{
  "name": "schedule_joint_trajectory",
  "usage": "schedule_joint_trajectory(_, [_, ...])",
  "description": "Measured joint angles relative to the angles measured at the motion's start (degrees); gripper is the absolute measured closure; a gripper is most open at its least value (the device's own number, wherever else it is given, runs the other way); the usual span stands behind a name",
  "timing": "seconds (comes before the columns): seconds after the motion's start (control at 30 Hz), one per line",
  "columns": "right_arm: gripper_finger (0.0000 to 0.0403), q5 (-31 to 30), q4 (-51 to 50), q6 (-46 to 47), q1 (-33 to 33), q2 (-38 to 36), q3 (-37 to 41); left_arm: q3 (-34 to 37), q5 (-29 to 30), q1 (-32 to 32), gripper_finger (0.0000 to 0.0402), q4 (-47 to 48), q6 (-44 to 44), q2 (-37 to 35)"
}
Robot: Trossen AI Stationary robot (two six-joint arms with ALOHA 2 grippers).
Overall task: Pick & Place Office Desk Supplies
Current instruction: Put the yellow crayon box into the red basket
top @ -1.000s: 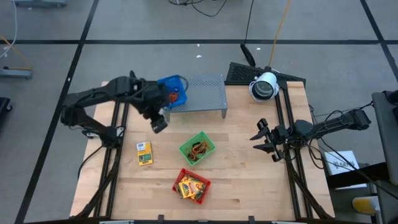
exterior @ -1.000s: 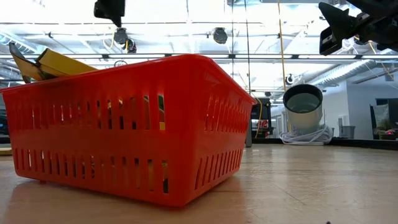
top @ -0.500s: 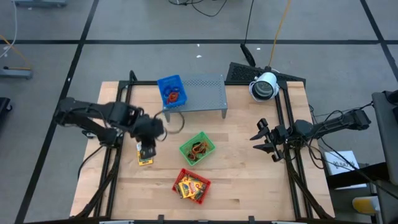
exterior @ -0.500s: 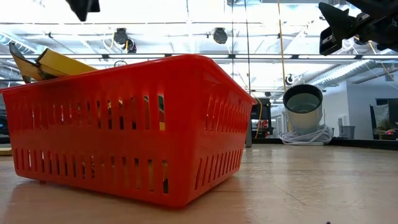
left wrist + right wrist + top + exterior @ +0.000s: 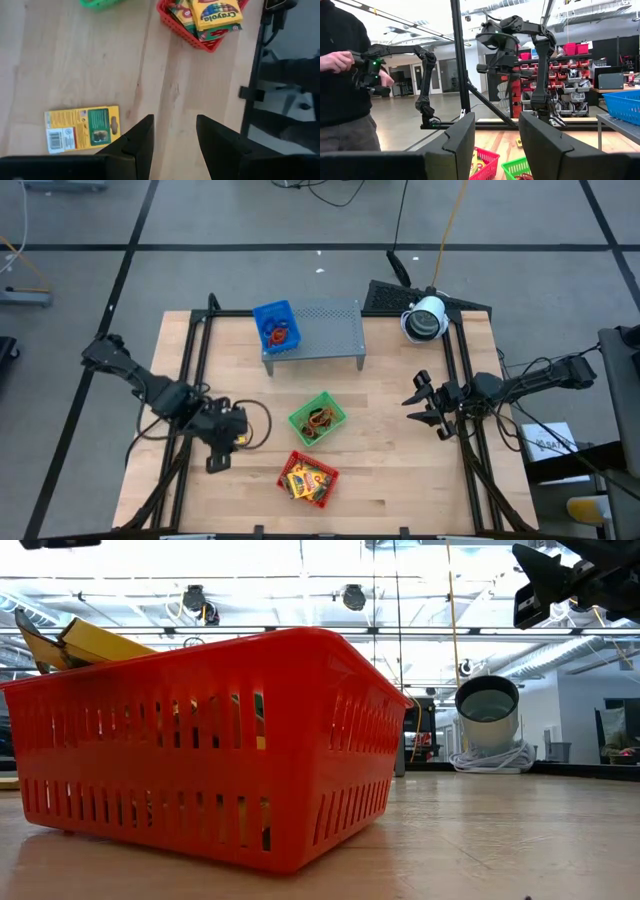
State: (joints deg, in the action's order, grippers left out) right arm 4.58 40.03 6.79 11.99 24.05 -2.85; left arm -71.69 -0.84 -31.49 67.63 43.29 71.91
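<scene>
A flat yellow-orange packet (image 5: 82,128) lies flat on the wooden table near its left edge. In the high view only a corner of the packet (image 5: 241,440) shows beside my left gripper. My left gripper (image 5: 175,135) hangs over the table right next to it, pointing steeply down. It is open, with bare wood between its fingers. From above, my left gripper (image 5: 216,458) sits just nearer the table's front edge than the packet. My right gripper (image 5: 422,404) waits open at the table's right side, raised and empty; its wrist view shows my right gripper (image 5: 495,145) pointing across the table.
A red tray (image 5: 308,478) with crayon boxes (image 5: 215,12) stands near the front edge. A green tray (image 5: 317,418) with rubber bands sits mid-table. A blue tray (image 5: 276,326) rests on the grey rack (image 5: 330,328) at the back. A person (image 5: 340,85) stands beyond the table.
My left gripper has swung from beside the blue tray at the back toward the table's near edge and come down, passing over the yellow packet. It has rolled a little on the way. Its fingers have stayed open.
</scene>
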Motion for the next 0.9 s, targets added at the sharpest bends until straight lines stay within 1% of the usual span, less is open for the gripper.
schedule_joint_trajectory(0.07, [0.0261, 0.0, -0.03, 0.0, 0.02, 0.02, -0.02, 0.17, 3.18, -2.0, 0.0247, -0.42, 1.14, 0.01])
schedule_joint_trajectory(0.13, [0.0261, 0.0, 0.0, 0.0, 0.02, 0.0, -0.02, 0.21, 7.82, -3.61, 0.0247, -0.63, 3.19, 0.09])
schedule_joint_trajectory(0.23, [0.0261, 0.0, 0.0, 0.0, 0.02, 0.02, -0.02, 0.37, 15.64, -5.04, 0.0247, -0.28, 9.69, 0.26])
schedule_joint_trajectory(0.3, [0.0261, 0.0, 0.0, 0.0, 0.0, 0.0, 0.0, 0.99, 18.65, -5.38, 0.0247, -0.59, 13.81, 1.5])
schedule_joint_trajectory(0.4, [0.0261, 0.0, -0.01, 0.0, 0.01, 0.0, 0.0, 3.13, 17.71, -5.74, 0.0247, -1.5, 17.07, 3.37])
schedule_joint_trajectory(0.53, [0.0261, 0.0, 0.0, 0.0, 0.02, 0.0, 0.0, 7.64, 14.26, -7.32, 0.0247, -1.94, 22.42, 3.5])
schedule_joint_trajectory(0.7, [0.0261, 0.0, -0.02, 0.0, 0.01, 0.02, 0.0, 13.49, 12.89, -9.38, 0.0247, -1.93, 28.08, 3.5])
schedule_joint_trajectory(0.8, [0.0261, 0.0, 0.0, 0.0, 0.02, 0.0, -0.02, 16.91, 11.43, -10.81, 0.0247, -2.63, 29.52, 3.46])
schedule_joint_trajectory(0.9, [0.0261, 0.0, 0.0, 0.0, 0.02, 0.0, 0.0, 20.87, 10.66, -11.34, 0.0247, -7.27, 28.86, 3.5])
